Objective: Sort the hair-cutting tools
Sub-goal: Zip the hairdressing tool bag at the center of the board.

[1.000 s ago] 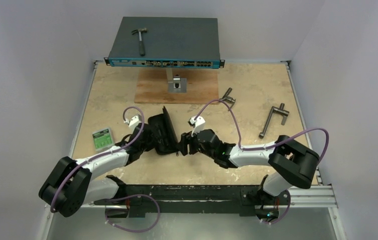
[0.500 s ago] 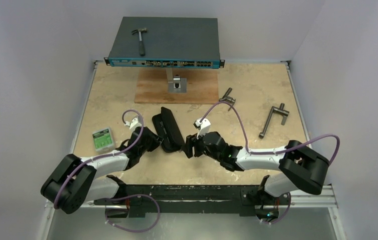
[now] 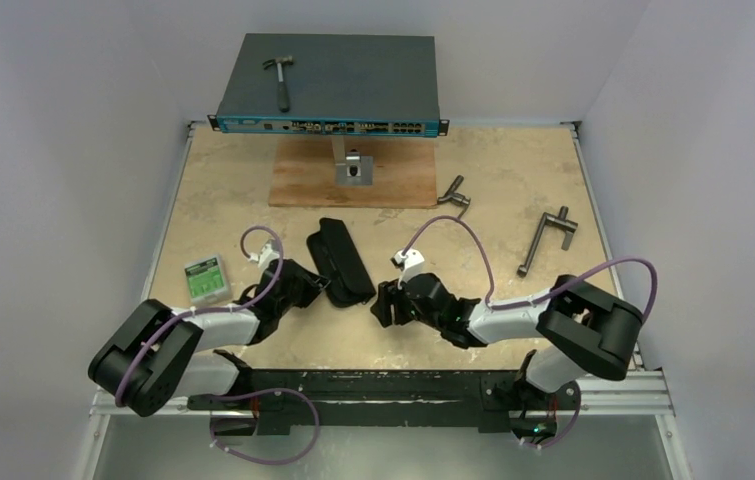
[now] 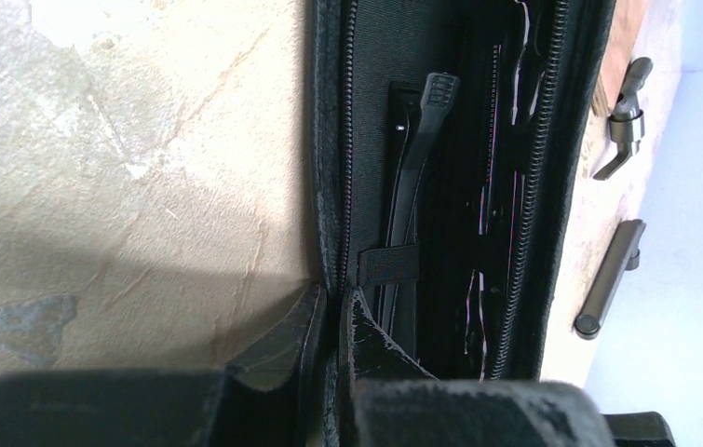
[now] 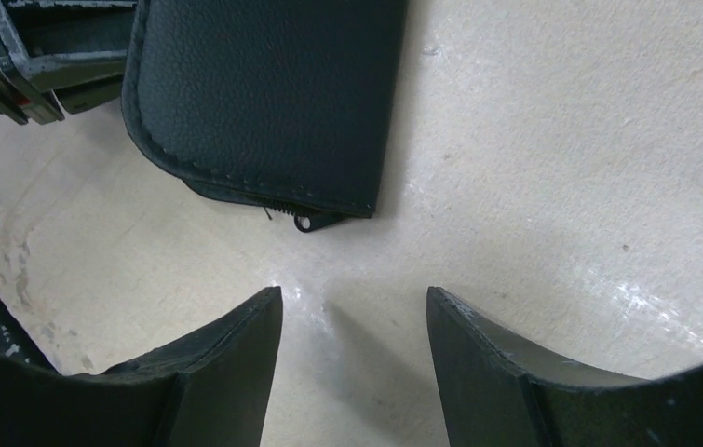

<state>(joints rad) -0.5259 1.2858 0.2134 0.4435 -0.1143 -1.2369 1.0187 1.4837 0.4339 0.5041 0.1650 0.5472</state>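
A black zip case (image 3: 338, 262) lies mid-table, its lid partly raised. In the left wrist view its inside (image 4: 450, 186) shows a thin black hair clip (image 4: 412, 186) tucked under an elastic strap. Thin bright lines deeper in the case are too dark to name. My left gripper (image 3: 321, 288) (image 4: 332, 312) is shut on the case's zipper edge. My right gripper (image 3: 381, 303) (image 5: 355, 303) stands open on the table just short of the case's leather outside (image 5: 263, 93) and zipper pull (image 5: 303, 223), with nothing between its fingers. Scissors and comb are not visible.
Two grey T-handled tools (image 3: 456, 192) (image 3: 545, 240) lie at the right. A hammer (image 3: 280, 80) rests on the network switch (image 3: 353, 70) at the back, above a wooden board (image 3: 303, 185). A small green box (image 3: 205, 279) sits left of the case.
The case's raised lid has come down nearly flat. My left gripper has shut on the case's edge. My right gripper has drawn back slightly towards the near edge, away from the case.
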